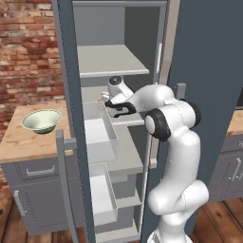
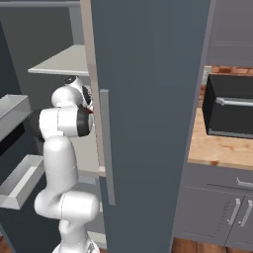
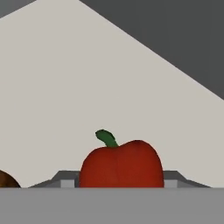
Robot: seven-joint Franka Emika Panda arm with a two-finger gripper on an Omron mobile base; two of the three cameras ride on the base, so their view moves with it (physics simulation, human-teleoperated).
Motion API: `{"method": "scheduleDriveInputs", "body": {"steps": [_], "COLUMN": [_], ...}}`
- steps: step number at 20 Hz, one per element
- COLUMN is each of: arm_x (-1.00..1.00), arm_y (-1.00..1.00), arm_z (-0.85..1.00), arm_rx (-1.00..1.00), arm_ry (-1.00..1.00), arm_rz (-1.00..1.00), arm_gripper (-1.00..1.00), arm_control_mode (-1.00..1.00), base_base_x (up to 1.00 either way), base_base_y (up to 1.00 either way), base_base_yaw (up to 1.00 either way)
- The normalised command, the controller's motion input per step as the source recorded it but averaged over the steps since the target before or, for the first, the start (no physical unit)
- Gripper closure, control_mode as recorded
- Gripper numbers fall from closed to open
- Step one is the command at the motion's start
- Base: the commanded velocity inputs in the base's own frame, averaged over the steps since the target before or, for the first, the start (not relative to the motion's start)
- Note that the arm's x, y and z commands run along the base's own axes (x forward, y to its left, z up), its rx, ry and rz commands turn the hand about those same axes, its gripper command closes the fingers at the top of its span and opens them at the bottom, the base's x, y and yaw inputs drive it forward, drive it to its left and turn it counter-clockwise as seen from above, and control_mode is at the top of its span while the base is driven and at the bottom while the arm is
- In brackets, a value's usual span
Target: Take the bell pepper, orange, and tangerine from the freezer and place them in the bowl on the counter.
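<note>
White arm links are reaching deep into the open freezer (image 1: pixel 71 57) in the left base view, the end effector (image 1: pixel 110 98) sitting at the middle shelf level just above a translucent door bin (image 1: pixel 102 135). To the left, the bowl (image 1: pixel 42 120) is waiting empty on the tabletop (image 1: pixel 23 142), well apart from the arm, presumably kept near so each fruit has a short trip.

Over in the right base view, the freezer door (image 2: pixel 148 99) is blocking most of the wrist.

Through the hand view, the bell pepper (image 3: pixel 120 165) is standing upright on the pale shelf (image 3: pixel 87 87), glossy red, lumpy-shouldered, with a curled green stem. It is sitting between the finger tips, so a grasp seems underway, but I cannot tell whether they are clenching it yet. An orange-brown fruit (image 3: pixel 6 180) is peeking in nearby.
</note>
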Motion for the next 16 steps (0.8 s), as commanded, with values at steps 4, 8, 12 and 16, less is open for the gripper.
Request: {"method": "scheduleDriveInputs", "body": {"steps": [4,8,12,16], "arm_x": [-0.1,-0.48,-0.69,-0.9], "arm_y": [0.0,0.01,0.0,-0.11], "arm_z": [-0.24,-0.15,-0.03,0.01], "arm_rx": [-0.01,-0.03,0.0,0.0], "arm_ry": [-0.01,-0.01,-0.03,-0.04], "arm_rz": [0.0,0.0,0.0,0.0], "arm_gripper": [1.0,1.0,1.0,1.0], "arm_control_mode": [-1.0,-1.0,-1.0,-1.0], "base_base_x": [0.0,0.0,0.0,0.0], "base_base_y": [0.0,0.0,0.0,0.0], "base_base_yaw": [0.0,0.0,0.0,0.0]}}
